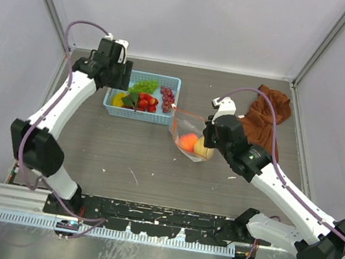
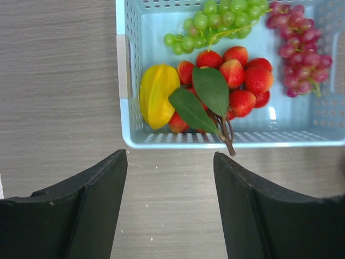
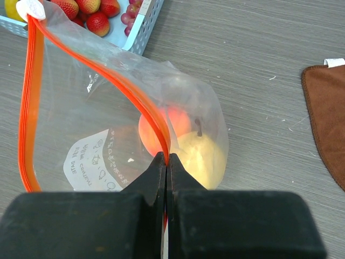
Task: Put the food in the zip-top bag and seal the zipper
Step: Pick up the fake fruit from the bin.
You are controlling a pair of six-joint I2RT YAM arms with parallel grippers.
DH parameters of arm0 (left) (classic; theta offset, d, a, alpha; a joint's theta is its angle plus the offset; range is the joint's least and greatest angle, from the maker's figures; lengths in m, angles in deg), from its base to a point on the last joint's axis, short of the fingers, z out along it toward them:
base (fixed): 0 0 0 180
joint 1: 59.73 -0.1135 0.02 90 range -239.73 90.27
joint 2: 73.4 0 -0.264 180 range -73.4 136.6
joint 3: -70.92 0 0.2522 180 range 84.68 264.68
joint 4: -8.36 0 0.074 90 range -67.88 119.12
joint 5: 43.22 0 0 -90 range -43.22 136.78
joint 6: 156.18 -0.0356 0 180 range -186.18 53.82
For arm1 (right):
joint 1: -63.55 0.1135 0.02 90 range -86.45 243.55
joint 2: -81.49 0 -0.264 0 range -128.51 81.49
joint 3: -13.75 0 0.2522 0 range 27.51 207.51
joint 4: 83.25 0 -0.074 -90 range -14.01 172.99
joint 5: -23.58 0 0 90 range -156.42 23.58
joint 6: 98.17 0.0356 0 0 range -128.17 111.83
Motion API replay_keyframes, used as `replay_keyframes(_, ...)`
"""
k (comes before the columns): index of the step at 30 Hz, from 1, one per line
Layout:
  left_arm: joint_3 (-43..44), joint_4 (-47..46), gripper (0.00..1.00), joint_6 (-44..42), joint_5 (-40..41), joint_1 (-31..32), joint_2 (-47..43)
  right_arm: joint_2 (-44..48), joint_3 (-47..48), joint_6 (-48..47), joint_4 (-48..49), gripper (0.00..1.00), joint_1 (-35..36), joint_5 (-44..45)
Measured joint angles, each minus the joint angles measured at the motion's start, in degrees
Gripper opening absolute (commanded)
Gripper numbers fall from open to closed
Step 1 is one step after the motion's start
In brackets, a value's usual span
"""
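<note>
The zip-top bag (image 1: 186,126) lies right of the basket with its mouth open, and its red-orange zipper (image 3: 108,75) spreads in a loop. Inside lie an orange-red peach (image 3: 180,121) and a yellow pear (image 3: 204,156). My right gripper (image 3: 166,156) is shut on the zipper strip at the near end of the mouth. My left gripper (image 2: 170,154) hangs open and empty over the table, just short of the basket's near wall. The basket holds strawberries (image 2: 245,75), green leaves (image 2: 211,89), a yellow piece (image 2: 157,94), green grapes (image 2: 215,21) and purple grapes (image 2: 302,48).
The light-blue perforated basket (image 1: 136,115) stands at the back left of the table. A rust-brown cloth (image 1: 267,118) lies crumpled at the back right, behind my right arm. White walls close in the table on three sides.
</note>
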Motion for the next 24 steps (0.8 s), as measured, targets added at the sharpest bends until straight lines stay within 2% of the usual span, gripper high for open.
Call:
replay_keyframes(7,5.8,0.5,0.56,-3.7,-0.7,-2.9,13.8,0.5,-1.4,-0.2,0.9,0.00,0.0,-1.7)
replay_keyframes(11,8.9,0.9,0.55,-4.6,-0.8,-3.5,20.5,0.5,-1.9,-0.2,1.7,0.00,0.0,-2.9)
replay_keyframes(24,12.4,1.7,0.62,-5.7,0.0,-3.6,30.8,0.5,-2.8,-0.2,3.1,0.00,0.0,-5.1)
